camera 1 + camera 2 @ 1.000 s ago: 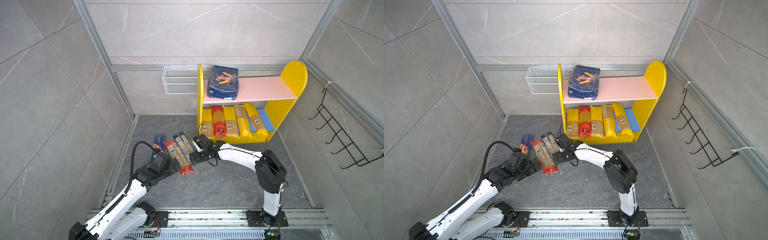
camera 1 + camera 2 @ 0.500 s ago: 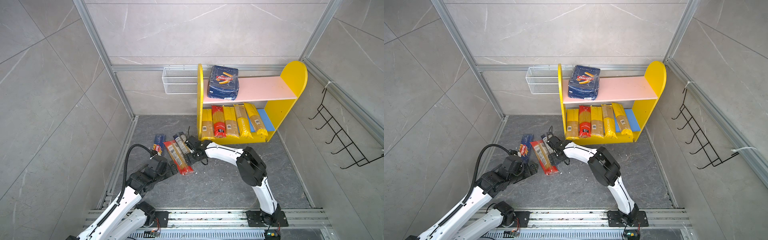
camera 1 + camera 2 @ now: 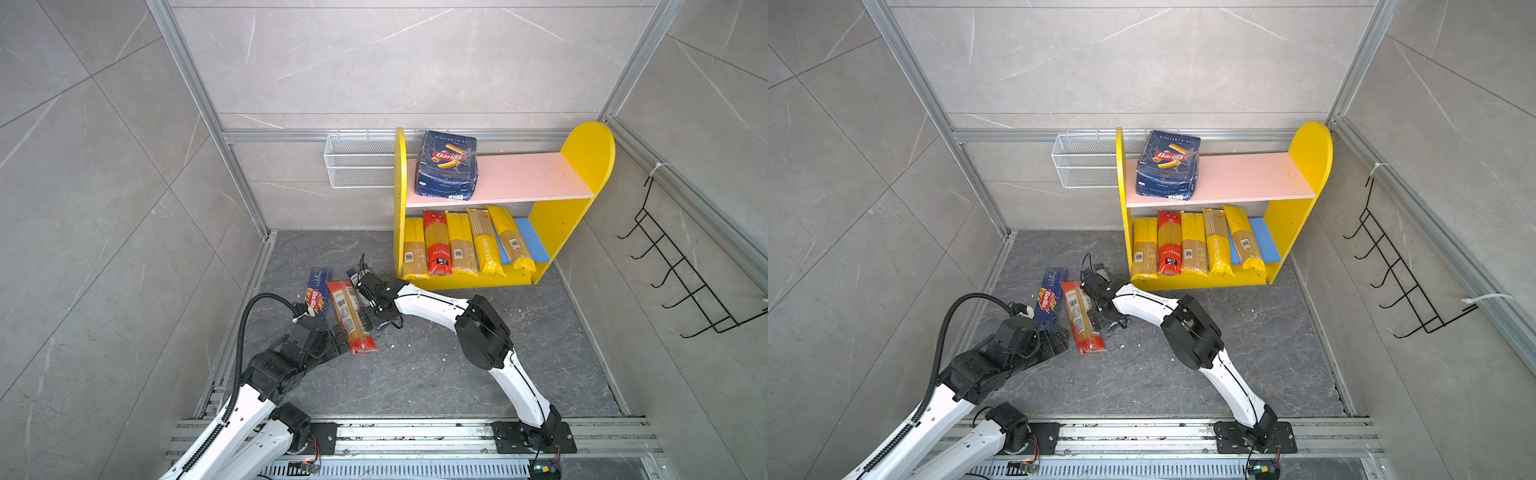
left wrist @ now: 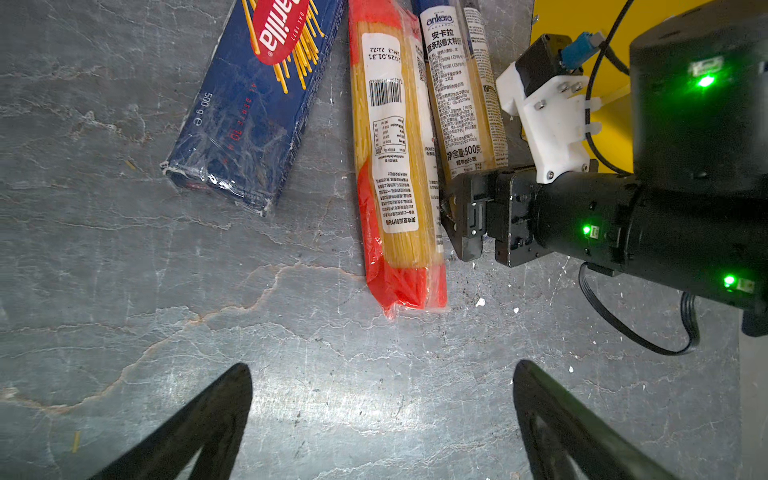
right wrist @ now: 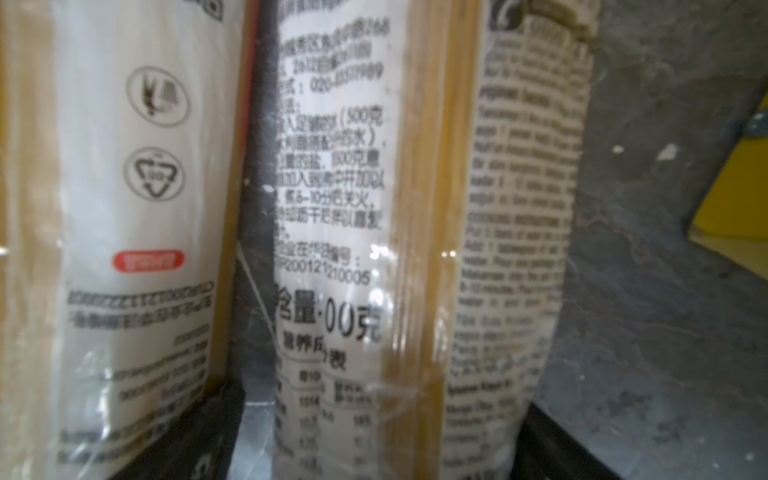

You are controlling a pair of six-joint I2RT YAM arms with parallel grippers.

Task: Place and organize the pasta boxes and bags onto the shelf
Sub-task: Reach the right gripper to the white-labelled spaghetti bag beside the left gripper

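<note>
Hovering: left gripper (image 4: 382,365), jaws spread wide, empty, near red-and-clear bag (image 4: 395,166)
Straddling: right gripper (image 3: 369,319), jaws wide astride blue-and-clear bag (image 4: 461,83) on floor (image 4: 166,291), unclamped

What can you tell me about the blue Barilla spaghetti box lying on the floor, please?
The spaghetti box is long, narrow, dark blue, wrapped in wrinkled clear film, with a red oval Barilla logo over yellow strands. It lies flat on the grey floor, logo up, beside the red-and-clear bag. Nothing holds it.
</note>
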